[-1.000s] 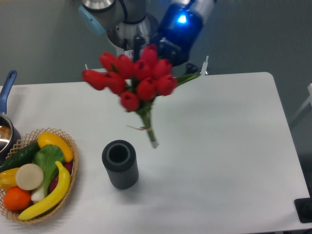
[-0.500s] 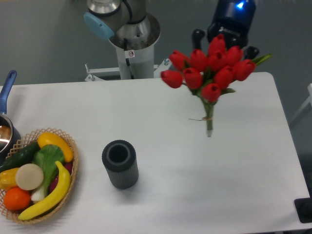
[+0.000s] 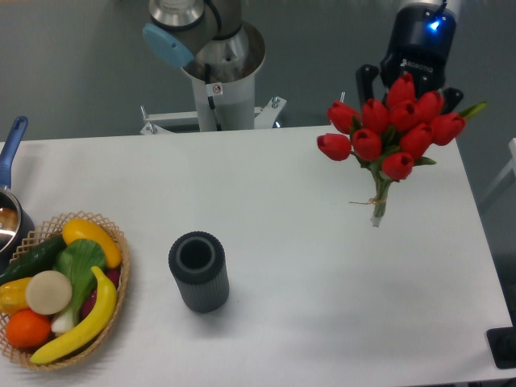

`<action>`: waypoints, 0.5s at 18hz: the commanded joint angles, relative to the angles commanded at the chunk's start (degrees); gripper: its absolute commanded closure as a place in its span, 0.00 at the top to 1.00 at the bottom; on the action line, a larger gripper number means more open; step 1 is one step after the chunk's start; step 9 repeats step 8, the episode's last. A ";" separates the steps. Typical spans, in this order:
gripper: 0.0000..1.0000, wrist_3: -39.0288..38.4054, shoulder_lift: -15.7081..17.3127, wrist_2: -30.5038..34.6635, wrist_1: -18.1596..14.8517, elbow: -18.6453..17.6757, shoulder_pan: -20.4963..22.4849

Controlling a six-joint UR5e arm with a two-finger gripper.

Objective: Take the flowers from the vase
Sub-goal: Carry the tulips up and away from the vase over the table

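Note:
The flowers point(image 3: 393, 129), a bunch of red tulip buds with green leaves and thin tied stems, hang in the air above the table's right side, stems pointing down. My gripper point(image 3: 407, 87) is behind the buds and shut on the flowers; its dark fingers point(image 3: 365, 83) show on either side of the bunch. The vase point(image 3: 197, 271), a dark grey ribbed cylinder, stands upright and empty at the front centre-left of the table, far to the left of the flowers.
A round wicker basket point(image 3: 114, 244) with fruit and vegetables sits at the front left. A pot with a blue handle point(image 3: 10, 149) is at the left edge. The arm's base point(image 3: 219, 72) rises behind the table's back edge. A dark object point(image 3: 502, 347) sits at the front right corner.
The gripper has carried the flowers from above the table's middle far to the right. The vase and basket have not moved.

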 joint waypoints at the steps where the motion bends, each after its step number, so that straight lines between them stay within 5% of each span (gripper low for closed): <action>1: 0.41 -0.09 -0.35 0.00 0.00 0.35 0.09; 9: 0.41 -0.09 -0.01 1.49 0.00 -0.43 -0.17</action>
